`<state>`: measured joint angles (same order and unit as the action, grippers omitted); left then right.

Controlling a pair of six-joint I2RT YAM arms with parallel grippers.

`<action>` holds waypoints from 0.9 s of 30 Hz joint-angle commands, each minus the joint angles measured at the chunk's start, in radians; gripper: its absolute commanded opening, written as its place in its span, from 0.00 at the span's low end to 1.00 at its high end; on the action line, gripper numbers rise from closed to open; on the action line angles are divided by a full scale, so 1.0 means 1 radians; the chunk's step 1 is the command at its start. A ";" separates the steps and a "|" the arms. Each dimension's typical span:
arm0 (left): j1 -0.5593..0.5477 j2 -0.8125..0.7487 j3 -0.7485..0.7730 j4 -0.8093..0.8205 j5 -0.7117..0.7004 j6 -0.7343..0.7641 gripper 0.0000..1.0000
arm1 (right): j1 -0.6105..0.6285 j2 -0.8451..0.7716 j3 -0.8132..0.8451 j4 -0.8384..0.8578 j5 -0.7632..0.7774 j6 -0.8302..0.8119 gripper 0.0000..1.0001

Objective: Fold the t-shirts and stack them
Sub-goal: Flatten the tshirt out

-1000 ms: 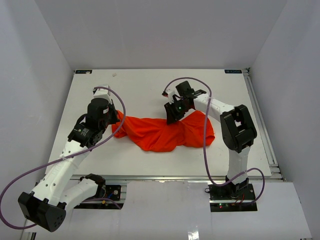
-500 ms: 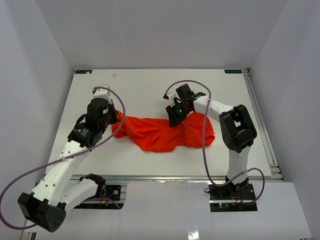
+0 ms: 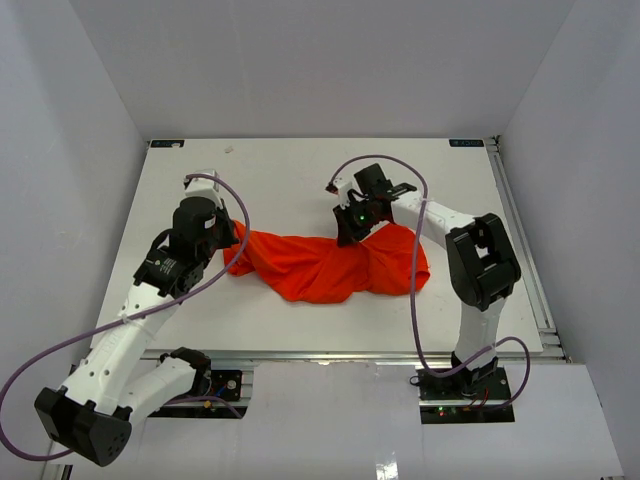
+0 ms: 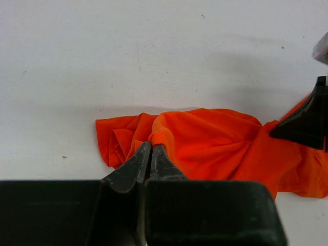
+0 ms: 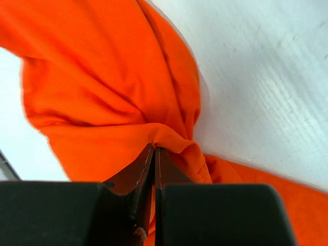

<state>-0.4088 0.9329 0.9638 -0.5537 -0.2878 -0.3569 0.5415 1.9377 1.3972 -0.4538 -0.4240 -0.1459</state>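
Your left gripper (image 4: 150, 146) is pinched tight on a fold at the 9 o'clock end of the orange-red t-shirt (image 3: 330, 265), and your right gripper (image 5: 154, 148) is clamped on a fold near its 1 o'clock edge. The t-shirt's bunched up mid-table. The table (image 3: 300, 170) is plain matte white, with pale grey walls (image 3: 320, 70) boxing it in. There's a small label (image 3: 466, 143) at the 1 o'clock corner, too tiny to read.

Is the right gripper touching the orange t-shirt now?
Touching. The right wrist view shows the right gripper shut, pinching a fold of the t-shirt.
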 commanded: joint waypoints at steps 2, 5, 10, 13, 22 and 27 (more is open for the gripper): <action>0.004 -0.028 0.036 0.006 -0.017 0.009 0.08 | -0.050 -0.150 0.017 0.093 -0.102 -0.041 0.06; 0.004 -0.025 0.068 0.008 -0.042 0.035 0.08 | -0.116 -0.229 0.040 0.124 -0.140 -0.066 0.06; 0.005 -0.003 0.162 0.026 -0.079 0.098 0.08 | -0.240 -0.361 0.049 0.176 -0.186 -0.093 0.06; 0.005 0.026 0.235 0.050 -0.088 0.130 0.08 | -0.311 -0.420 0.052 0.214 -0.205 -0.087 0.06; 0.005 0.152 0.492 0.173 -0.109 0.236 0.08 | -0.495 -0.500 0.187 0.336 -0.245 0.006 0.06; 0.008 0.207 0.608 0.241 -0.166 0.331 0.08 | -0.621 -0.490 0.318 0.401 -0.251 0.092 0.06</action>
<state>-0.4076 1.1343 1.5097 -0.4004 -0.3969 -0.1081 -0.0113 1.4788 1.6104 -0.1829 -0.6559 -0.1223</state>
